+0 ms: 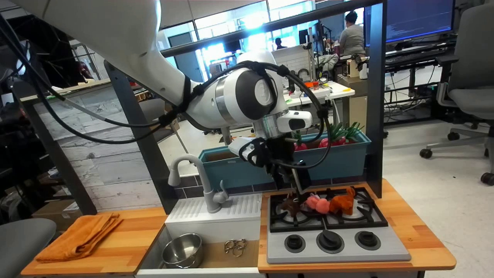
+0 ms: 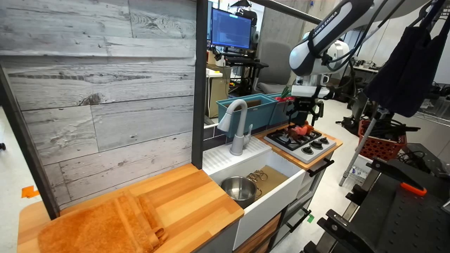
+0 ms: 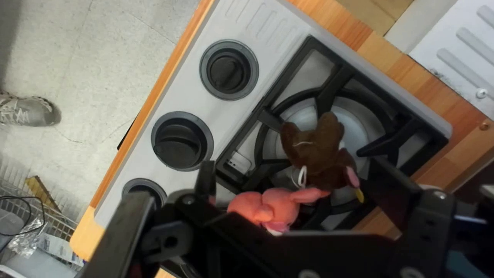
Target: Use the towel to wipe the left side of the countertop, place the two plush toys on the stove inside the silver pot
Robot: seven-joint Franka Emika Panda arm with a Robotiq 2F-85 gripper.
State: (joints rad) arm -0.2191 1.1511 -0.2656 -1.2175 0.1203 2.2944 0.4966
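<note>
Brown plush toy [image 3: 316, 154], pink plush toy [image 1: 318, 204], orange plush toy [image 1: 342, 203] in row, left to right, on stove [image 1: 307, 255] at right. Gripper [image 3: 293, 170] above them, jaws spread wide. Silver pot [image 1: 183, 251] in sink [image 1: 224, 231], left of stove. Folded towel [image 1: 77, 239] on countertop [image 1: 135, 239], left end.

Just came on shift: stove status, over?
Jaws open above the stove, nothing held. Brown toy, pink toy, orange toy on it. Pink beside brown, might crowd a grasp.
</note>
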